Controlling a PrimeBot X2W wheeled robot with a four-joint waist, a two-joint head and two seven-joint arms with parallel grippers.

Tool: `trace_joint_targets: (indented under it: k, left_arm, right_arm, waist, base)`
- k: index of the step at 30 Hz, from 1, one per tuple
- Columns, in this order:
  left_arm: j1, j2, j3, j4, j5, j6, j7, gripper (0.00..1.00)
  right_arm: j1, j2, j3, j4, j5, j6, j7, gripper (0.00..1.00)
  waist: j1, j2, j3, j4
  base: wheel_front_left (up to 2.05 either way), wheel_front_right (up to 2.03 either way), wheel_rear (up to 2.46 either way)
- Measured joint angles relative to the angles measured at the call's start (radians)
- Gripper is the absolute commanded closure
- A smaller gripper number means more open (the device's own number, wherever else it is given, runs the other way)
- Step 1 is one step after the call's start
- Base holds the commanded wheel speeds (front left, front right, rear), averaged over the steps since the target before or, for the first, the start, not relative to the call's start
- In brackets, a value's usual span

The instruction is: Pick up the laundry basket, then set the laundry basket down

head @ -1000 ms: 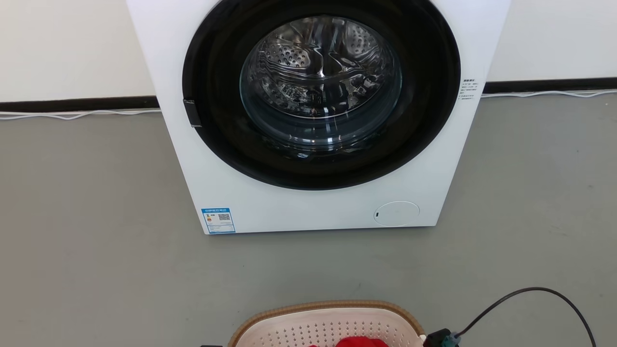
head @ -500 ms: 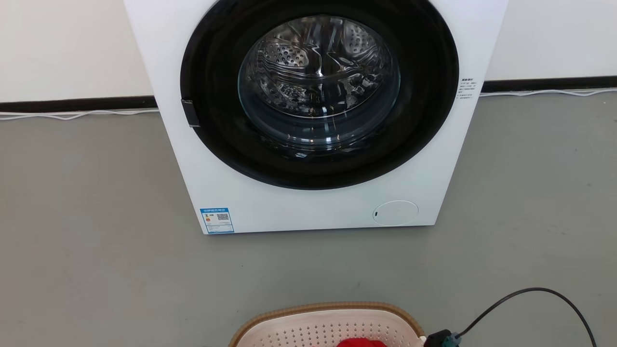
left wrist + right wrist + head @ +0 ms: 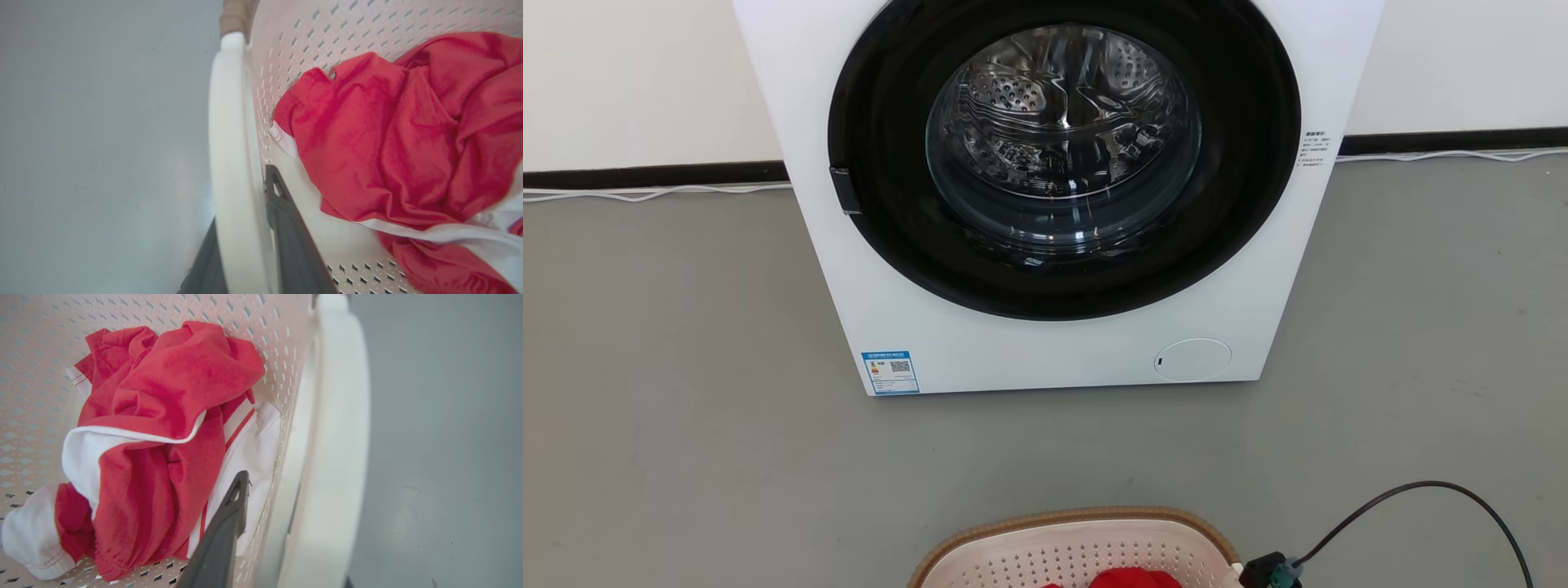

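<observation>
The left hand (image 3: 241, 204) is clamped on the basket's (image 3: 1045, 555) left handle (image 3: 229, 143), with one finger inside the basket and one outside. A red-and-white cloth (image 3: 388, 134) lies in the basket. The right hand (image 3: 294, 514) grips the basket's right handle (image 3: 339, 437) the same way. The washer (image 3: 1054, 351) stands beyond the basket, apart from it.

Laundry basket (image 3: 1078, 554), cream-white perforated plastic, rounded-rectangular, brown woven-look rim, white loop handle (image 3: 229, 163) on each side, upright, open top, crumpled red-and-white garment (image 3: 163, 416) inside, directly in front of the washing machine (image 3: 1045, 355), well apart from it.
</observation>
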Motion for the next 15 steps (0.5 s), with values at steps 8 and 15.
trace_joint_targets:
  k: [8, 15]
  left_arm:
    - [-0.005, 0.0, -0.011, 0.006, -0.009, 0.0, -0.007, 1.0]
    - [-0.018, -0.001, -0.021, 0.015, -0.017, 0.0, -0.01, 1.0]
  right_arm:
    - [-0.001, 0.0, 0.006, 0.001, 0.011, 0.0, -0.008, 1.0]
    - [-0.004, 0.0, 0.014, 0.004, 0.02, 0.0, -0.02, 1.0]
  waist:
    - [0.0, 0.0, 0.006, -0.003]
    - [0.0, 0.0, 0.019, -0.007]
  base:
    - [0.0, 0.0, 0.0]
    - [0.0, 0.0, 0.0]
